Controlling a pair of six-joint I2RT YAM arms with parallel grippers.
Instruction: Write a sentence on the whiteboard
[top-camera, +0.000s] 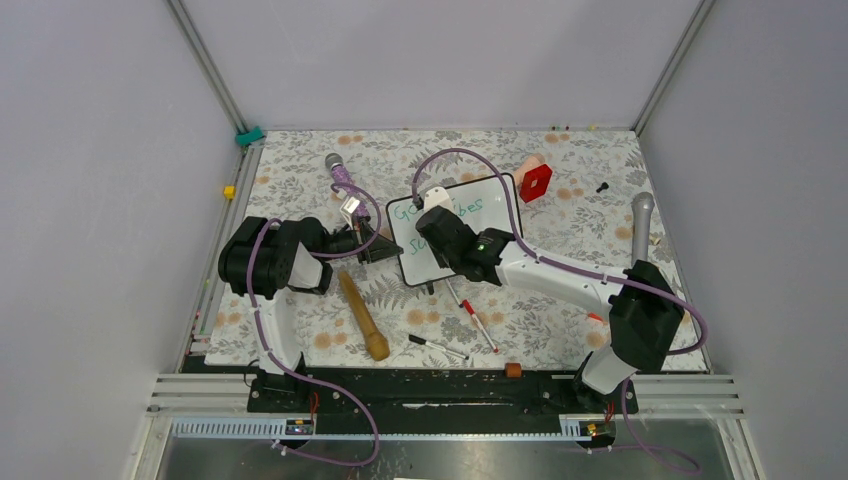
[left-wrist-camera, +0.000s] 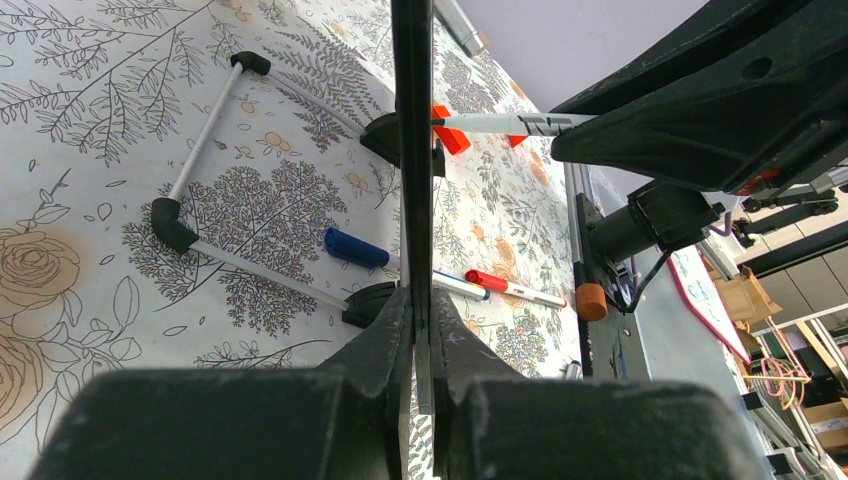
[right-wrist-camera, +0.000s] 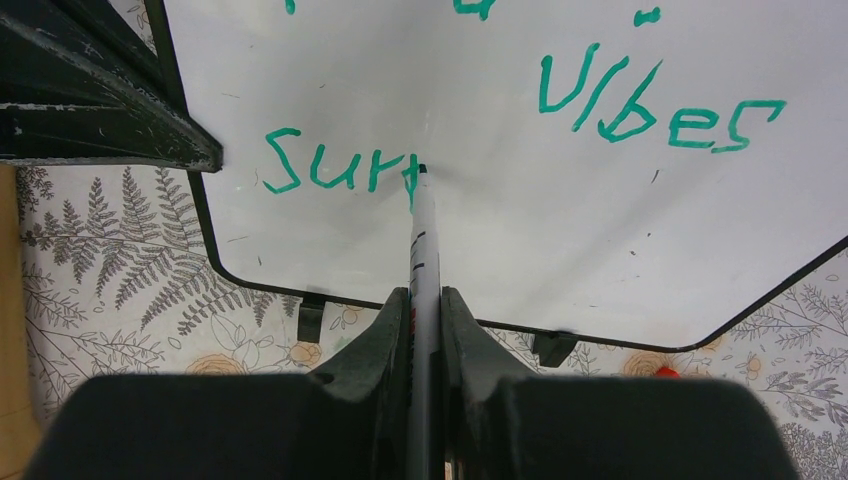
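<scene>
The board lies mid-table between the two arms, and the right gripper is over it, fingers closed tight on a marker that sticks straight out ahead of them. The marker's tip touches the board at the right end of the lower line of the sentence, where green "Sur" and part of a fourth letter stand below and to the left of "Vibes". What matters for the coming stroke is that the bare white runs off to the right of the tip, along the line and square across the marker's long axis, so the right arm has to travel sideways. The left gripper is pinched on a thin black edge, which I take to be the board's left frame.
</scene>
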